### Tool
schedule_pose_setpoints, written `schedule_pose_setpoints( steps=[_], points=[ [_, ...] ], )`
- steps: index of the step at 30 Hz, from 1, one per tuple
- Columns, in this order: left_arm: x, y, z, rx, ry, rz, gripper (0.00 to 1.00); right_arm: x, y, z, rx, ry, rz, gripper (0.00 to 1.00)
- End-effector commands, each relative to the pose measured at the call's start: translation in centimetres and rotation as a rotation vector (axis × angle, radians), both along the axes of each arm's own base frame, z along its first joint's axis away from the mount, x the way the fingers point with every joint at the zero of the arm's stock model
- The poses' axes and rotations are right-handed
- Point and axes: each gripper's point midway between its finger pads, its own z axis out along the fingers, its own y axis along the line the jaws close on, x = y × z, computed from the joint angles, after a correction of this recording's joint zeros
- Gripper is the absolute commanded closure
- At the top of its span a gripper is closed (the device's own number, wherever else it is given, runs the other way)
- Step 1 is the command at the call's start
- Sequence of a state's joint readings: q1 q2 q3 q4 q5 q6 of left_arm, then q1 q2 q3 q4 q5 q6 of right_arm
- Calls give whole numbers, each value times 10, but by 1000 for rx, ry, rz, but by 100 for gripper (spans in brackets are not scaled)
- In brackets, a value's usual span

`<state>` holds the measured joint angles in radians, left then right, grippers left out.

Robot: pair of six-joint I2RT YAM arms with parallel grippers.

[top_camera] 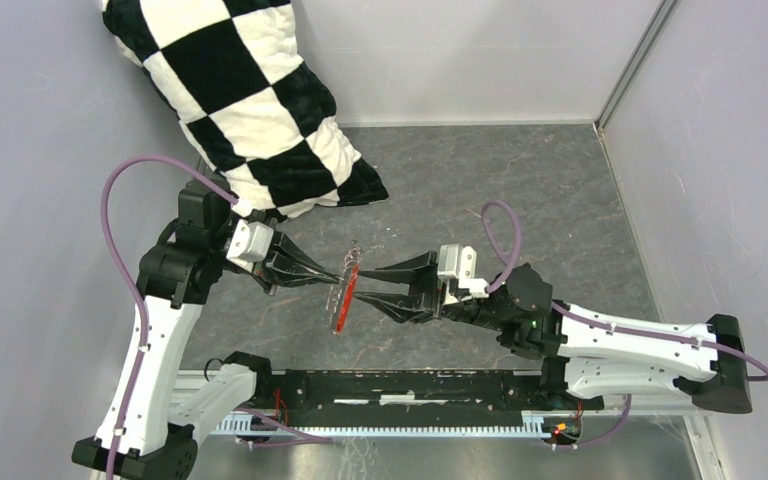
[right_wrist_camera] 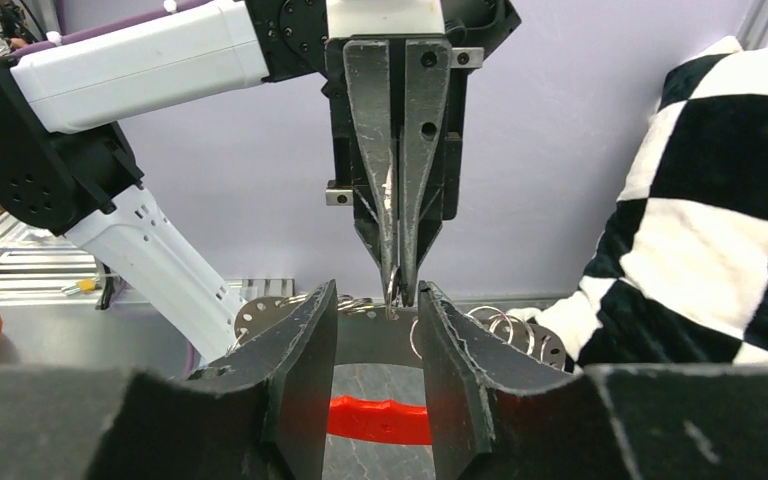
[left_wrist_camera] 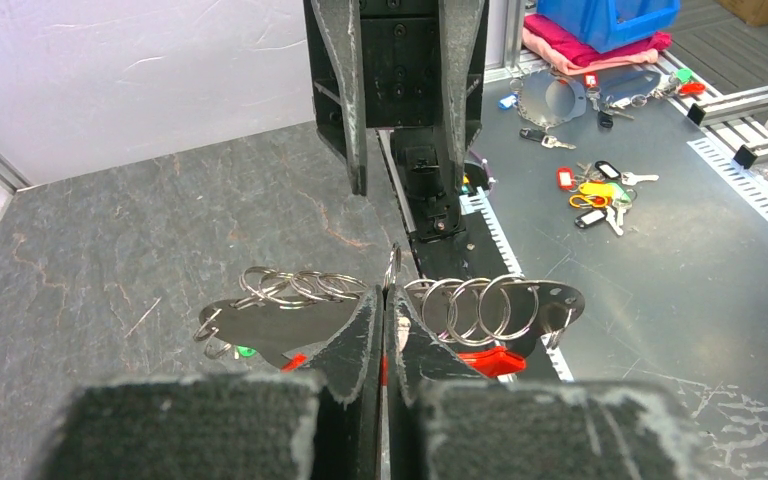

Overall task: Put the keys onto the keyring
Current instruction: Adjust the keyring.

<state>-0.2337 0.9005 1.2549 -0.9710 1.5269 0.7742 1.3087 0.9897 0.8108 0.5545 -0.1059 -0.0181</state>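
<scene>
My left gripper [top_camera: 332,278] is shut on a thin silvery ring [left_wrist_camera: 391,268] of the keyring and holds it above the table. The keyring is a dark flat plate [left_wrist_camera: 280,325] carrying several silver rings [left_wrist_camera: 480,305], with a long red handle below; the handle also shows in the left wrist view [left_wrist_camera: 495,360] and the right wrist view [right_wrist_camera: 380,420]. A green key head [left_wrist_camera: 247,351] peeks from under the plate's left end. My right gripper [top_camera: 368,283] is open, its jaws facing the left gripper's tips, either side of the held ring [right_wrist_camera: 393,290]. It holds nothing.
A black-and-white checkered pillow [top_camera: 260,100] lies at the back left of the table. Grey walls close the back and both sides. Beyond the table's near edge, a metal shelf holds loose keys and coloured tags [left_wrist_camera: 595,190] and a blue bin [left_wrist_camera: 610,15].
</scene>
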Motion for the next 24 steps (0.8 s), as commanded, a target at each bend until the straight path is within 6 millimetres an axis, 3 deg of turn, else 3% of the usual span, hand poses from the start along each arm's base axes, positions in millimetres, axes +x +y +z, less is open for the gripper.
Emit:
schedule_pose_setpoints(
  steps=[1,17,24],
  points=[
    [-23,2,23,-66,-16,-97,98,-4,3,8,41,-6,30,60],
    [-28,3,26,-71,-42,-100,98,11,22,-1,-11,29,-22,67],
    [-30,3,23,-72,-47,-99,98,12,20,8,24,23,-28,75]
  ],
)
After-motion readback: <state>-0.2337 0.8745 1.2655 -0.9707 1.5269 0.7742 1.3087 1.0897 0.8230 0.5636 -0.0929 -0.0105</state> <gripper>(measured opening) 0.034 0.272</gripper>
